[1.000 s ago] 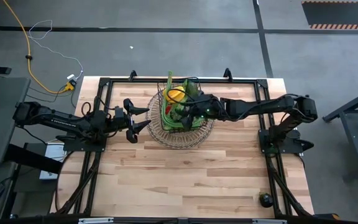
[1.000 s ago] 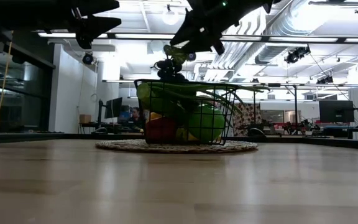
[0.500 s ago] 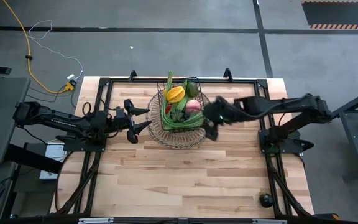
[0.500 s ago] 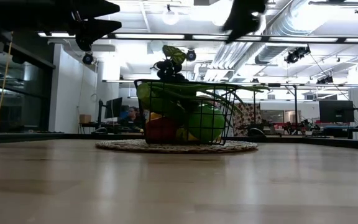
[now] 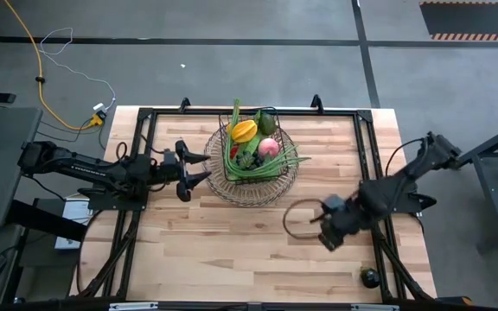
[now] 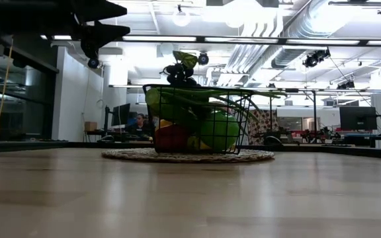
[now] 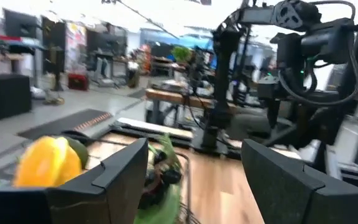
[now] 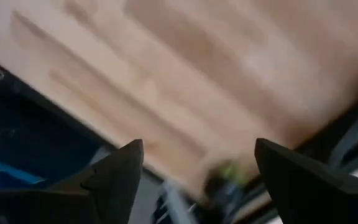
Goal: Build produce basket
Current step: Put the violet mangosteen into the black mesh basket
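Note:
The dark wire basket [image 5: 232, 188] stands at the table's far middle and also shows in the low view [image 6: 243, 106]. It holds the produce: a yellow fruit [image 5: 245, 131], a pink apple [image 5: 269, 147], a green fruit [image 5: 266, 121], long green beans [image 5: 285, 164] and dark grapes [image 6: 179, 71] on top of the pile. My left gripper [image 5: 204, 165] hovers open just left of the basket, above the table [image 6: 126, 18]; its wrist view shows the yellow fruit [image 7: 48, 163]. My right gripper [image 5: 322, 226] is open over the near right wood, far from the basket.
Dark frame rails [image 5: 145, 117] run along the table's left, far and right sides. A small black round object [image 5: 369, 277] sits near the near right corner. Bare wood [image 5: 232, 250] fills the near half. The right wrist view shows blurred wood [image 8: 185, 68].
My right gripper has drawn back from above the basket, first toward the right edge, then far toward the near edge, moving fast. The grapes it hovered over stay on top of the pile. The left arm has barely moved.

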`<control>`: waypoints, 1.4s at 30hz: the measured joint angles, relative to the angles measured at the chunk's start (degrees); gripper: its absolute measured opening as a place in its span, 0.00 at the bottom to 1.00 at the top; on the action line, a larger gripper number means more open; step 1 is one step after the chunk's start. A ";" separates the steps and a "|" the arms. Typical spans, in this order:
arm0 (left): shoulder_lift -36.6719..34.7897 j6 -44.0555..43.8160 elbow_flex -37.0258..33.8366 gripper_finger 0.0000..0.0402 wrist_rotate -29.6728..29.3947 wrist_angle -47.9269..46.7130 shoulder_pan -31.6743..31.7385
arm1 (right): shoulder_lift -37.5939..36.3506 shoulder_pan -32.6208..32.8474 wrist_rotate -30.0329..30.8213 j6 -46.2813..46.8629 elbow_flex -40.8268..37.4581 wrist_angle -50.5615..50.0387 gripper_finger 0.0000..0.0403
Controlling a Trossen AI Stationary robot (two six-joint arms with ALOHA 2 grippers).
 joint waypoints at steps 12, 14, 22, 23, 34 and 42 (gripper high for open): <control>0.00 -1.11 0.13 0.61 11.22 -1.66 0.01 | 11.37 10.52 -18.51 24.88 0.00 2.20 0.74; 0.00 -0.27 0.13 0.61 11.17 -1.87 0.00 | 13.60 10.68 -20.56 23.49 0.00 2.19 0.74; 0.00 -1.03 0.17 0.61 11.15 -1.89 0.00 | 23.18 10.85 -30.33 13.47 -1.00 2.31 0.74; 0.00 -1.23 0.17 0.61 11.15 -1.87 0.00 | 23.96 11.09 -31.46 12.54 -2.04 2.76 0.74; 0.00 -4.02 0.17 0.61 11.24 -1.94 2.13 | 24.86 13.97 -37.52 10.70 -11.91 14.25 0.74; 0.00 -4.92 0.17 0.61 13.40 -2.37 2.75 | 24.84 16.99 -37.16 16.27 -17.29 22.10 0.74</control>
